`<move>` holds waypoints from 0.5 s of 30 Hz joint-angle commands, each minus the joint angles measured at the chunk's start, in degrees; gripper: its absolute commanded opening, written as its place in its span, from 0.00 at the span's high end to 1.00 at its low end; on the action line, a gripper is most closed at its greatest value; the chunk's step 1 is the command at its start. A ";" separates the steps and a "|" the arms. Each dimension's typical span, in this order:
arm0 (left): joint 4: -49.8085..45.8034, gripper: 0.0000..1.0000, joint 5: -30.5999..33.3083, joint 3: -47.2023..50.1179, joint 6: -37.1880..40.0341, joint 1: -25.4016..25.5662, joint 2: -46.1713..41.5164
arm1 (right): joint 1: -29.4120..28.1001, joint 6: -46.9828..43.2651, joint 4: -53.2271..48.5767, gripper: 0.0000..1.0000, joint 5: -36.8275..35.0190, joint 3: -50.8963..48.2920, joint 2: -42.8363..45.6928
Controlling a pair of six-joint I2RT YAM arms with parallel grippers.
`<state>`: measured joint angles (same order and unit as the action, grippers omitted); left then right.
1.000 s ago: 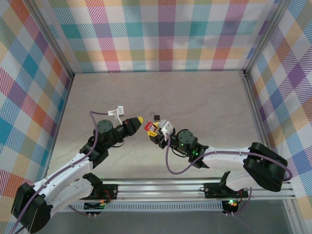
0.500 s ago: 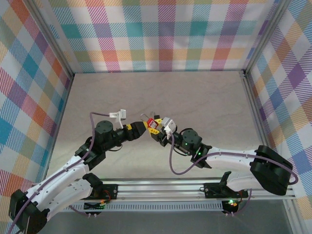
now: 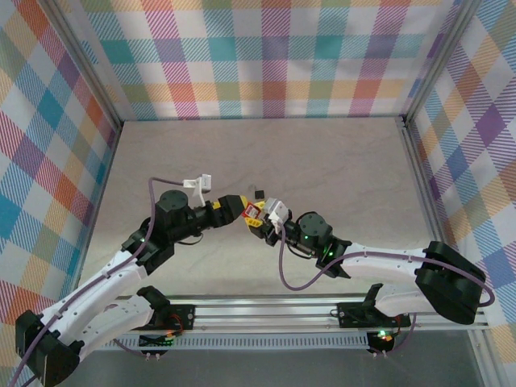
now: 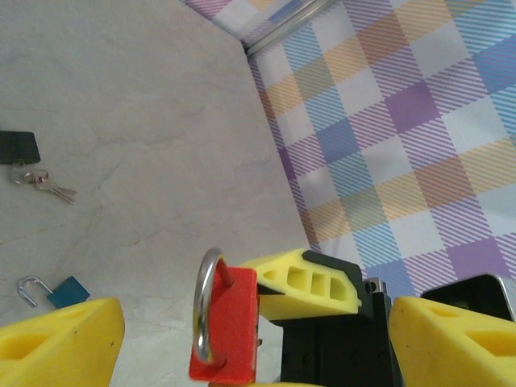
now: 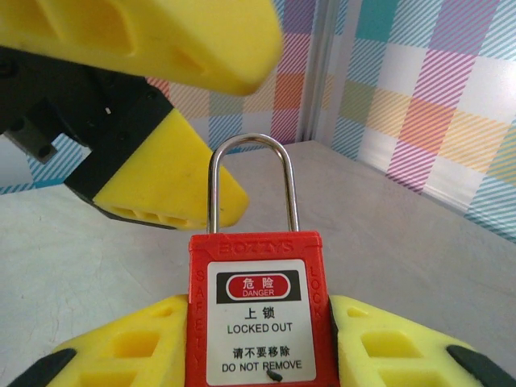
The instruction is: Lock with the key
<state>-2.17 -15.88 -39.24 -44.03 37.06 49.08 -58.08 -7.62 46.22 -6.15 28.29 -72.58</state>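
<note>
There are three padlocks in total, one red, one blue and one black. The red padlock [image 5: 258, 314] stands upright between the two yellow fingers of the right gripper [image 5: 260, 355]. This gripper is closed firmly on both sides of the padlock's body and holds it above the table [image 3: 347, 169]. The padlock's steel shackle points up and is pushed down into the body. Its white label reads "DANGER" and "LOCKED OUT". The left gripper [image 4: 256, 300] is spread wide and has nothing in its hold. Its two yellow fingers are on either side of the shackle without touching it, one above and one behind as the right wrist camera sees them. The blue padlock [image 4: 66, 290] lies flat on the table with its shackle swung open. The black padlock [image 4: 18, 147] lies farther away on the same surface. The key [image 4: 50, 189] lies on the table just beside the black padlock and well apart from the red one. It belongs to a tiny silver-grey bunch on a ring. The bunch seems to have two keys, but I cannot count them with certainty.
</note>
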 commanded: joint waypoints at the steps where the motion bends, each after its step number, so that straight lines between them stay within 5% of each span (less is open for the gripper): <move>1: -3.33 0.16 -3.05 -2.86 0.02 0.56 2.55 | 0.32 -1.41 0.41 1.00 1.88 2.44 0.85; 15: -10.22 0.30 -6.53 -6.43 4.63 0.56 8.39 | 0.26 -3.11 -1.39 1.00 2.89 2.37 0.92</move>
<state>-10.59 -20.47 -43.79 -41.41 37.10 56.95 -58.08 -9.72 43.53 -4.80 28.58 -72.58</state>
